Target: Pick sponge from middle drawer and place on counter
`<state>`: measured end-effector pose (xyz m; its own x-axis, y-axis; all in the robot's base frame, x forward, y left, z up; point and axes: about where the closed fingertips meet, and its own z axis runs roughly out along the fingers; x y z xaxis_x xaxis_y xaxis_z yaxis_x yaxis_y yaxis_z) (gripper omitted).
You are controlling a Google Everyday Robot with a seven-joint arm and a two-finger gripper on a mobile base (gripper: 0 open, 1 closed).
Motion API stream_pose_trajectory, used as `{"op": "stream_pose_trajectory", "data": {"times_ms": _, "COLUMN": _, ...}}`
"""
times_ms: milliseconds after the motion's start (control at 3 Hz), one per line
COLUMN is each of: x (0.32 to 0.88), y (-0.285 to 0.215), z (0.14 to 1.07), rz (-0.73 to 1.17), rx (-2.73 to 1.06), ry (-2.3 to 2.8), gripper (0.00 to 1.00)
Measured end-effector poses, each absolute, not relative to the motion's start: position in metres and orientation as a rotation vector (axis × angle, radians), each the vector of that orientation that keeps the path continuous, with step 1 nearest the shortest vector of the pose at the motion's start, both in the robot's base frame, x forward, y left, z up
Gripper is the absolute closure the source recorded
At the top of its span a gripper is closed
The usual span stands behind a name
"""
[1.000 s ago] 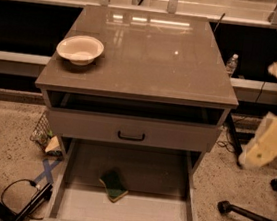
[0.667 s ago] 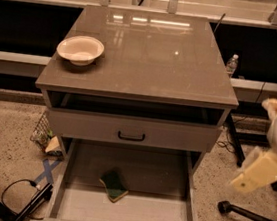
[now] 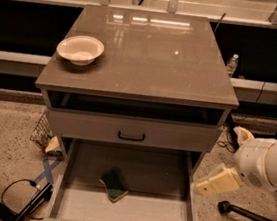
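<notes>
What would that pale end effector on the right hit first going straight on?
The end effector, right of the open middle drawer, points left: likely the drawer's right wall first, with the sponge beyond; depth is unclear.

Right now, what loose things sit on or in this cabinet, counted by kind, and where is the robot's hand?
Bowls: 1, the white bowl on the counter.
Sponges: 1, the sponge on the floor of the open middle drawer.
Total: 2.
The hand hangs outside the drawer, to its right, apart from the sponge.
</notes>
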<state>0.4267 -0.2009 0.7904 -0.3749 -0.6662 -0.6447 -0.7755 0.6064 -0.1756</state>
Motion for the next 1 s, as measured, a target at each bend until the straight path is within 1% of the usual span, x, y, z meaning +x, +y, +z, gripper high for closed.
{"op": "stream_pose_trajectory", "data": {"times_ms": 333, "x": 0.448, "y": -0.205, "z": 0.794, "rz": 0.157, "rx": -1.069, "ry": 2.098, "gripper": 0.00}}
{"op": "stream_pose_trajectory", "data": {"times_ms": 667, "x": 0.449, "y": -0.205, "z": 0.793, "rz": 0.157, "rx": -1.064, "ry": 2.098, "gripper": 0.00}}
{"op": "stream_pose_trajectory", "data": {"times_ms": 1000, "x": 0.470, "y": -0.193, "z": 0.776, "rz": 0.164, "rx": -0.967, "ry": 2.099, "gripper": 0.00}}
